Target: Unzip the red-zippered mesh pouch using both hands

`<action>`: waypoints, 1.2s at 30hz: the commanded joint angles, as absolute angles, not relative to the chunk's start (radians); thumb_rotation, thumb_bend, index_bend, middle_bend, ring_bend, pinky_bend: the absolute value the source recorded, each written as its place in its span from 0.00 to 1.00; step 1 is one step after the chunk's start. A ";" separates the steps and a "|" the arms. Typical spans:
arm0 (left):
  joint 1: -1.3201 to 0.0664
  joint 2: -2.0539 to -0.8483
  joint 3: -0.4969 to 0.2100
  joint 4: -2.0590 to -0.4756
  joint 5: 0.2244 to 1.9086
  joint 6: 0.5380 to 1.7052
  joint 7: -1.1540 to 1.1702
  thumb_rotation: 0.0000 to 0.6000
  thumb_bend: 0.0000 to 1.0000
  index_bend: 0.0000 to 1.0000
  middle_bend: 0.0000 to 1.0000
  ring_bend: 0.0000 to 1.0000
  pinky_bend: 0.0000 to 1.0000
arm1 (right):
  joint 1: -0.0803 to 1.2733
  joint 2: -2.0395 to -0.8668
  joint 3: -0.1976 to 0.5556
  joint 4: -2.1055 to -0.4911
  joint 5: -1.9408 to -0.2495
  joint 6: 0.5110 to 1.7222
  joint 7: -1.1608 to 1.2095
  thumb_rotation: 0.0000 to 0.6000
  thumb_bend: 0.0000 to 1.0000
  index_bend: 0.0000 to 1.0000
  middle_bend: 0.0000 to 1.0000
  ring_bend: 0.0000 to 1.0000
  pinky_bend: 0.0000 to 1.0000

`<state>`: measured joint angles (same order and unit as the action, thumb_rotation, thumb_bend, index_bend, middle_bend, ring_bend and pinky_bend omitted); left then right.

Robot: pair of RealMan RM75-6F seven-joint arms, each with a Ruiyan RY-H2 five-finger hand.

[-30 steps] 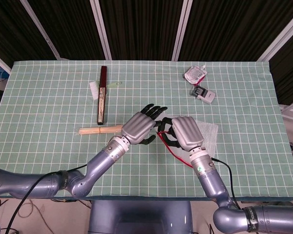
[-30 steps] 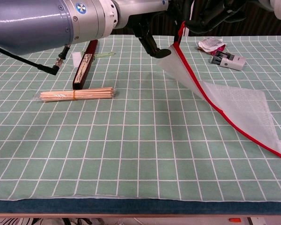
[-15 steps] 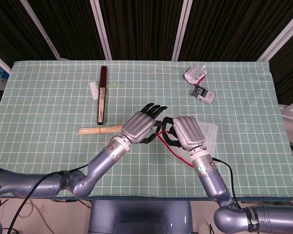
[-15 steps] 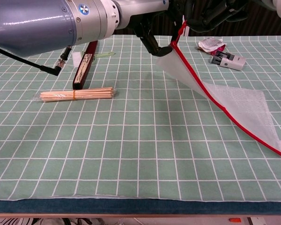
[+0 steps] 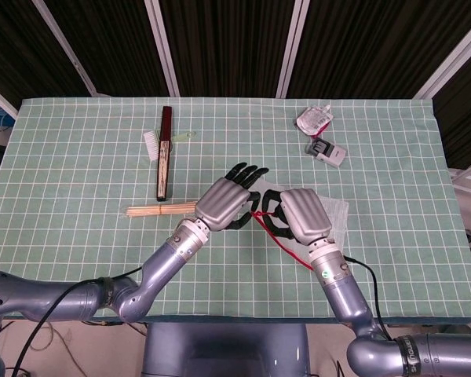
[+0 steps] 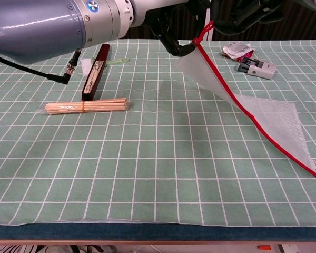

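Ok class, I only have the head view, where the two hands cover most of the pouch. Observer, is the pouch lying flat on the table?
Observer: No. In the chest view the pouch slopes. One corner is raised, and the opposite low corner rests on the table.
Operator: Where does the zipper run?
Observer: The red zipper follows the pouch's near edge, from the raised corner down to the low one.
Operator: Which hand holds what up there?
Observer: The left hand grips the mesh at the raised corner. The right hand seems to pinch the zipper's top end just above it, though the chest view crops that hand.
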<state>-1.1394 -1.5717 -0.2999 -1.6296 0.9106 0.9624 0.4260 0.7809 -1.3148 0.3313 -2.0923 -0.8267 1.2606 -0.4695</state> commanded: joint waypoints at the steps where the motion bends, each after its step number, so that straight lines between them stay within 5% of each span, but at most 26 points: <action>1: -1.137 -1.579 -0.325 -1.639 0.894 0.998 0.431 1.00 0.42 0.58 0.06 0.00 0.00 | 0.772 -1.309 0.323 -2.097 -0.827 1.266 -0.466 1.00 0.57 0.73 1.00 1.00 0.94; 36: -1.116 -1.620 -0.402 -1.656 0.943 1.121 0.379 1.00 0.42 0.59 0.06 0.00 0.00 | 0.738 -1.310 0.291 -2.098 -0.829 1.284 -0.443 1.00 0.57 0.73 1.00 1.00 0.94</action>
<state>-1.1174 -1.6207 -0.3999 -1.6557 0.9425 1.1203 0.3809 0.7377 -1.3100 0.2911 -2.0978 -0.8289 1.2844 -0.4430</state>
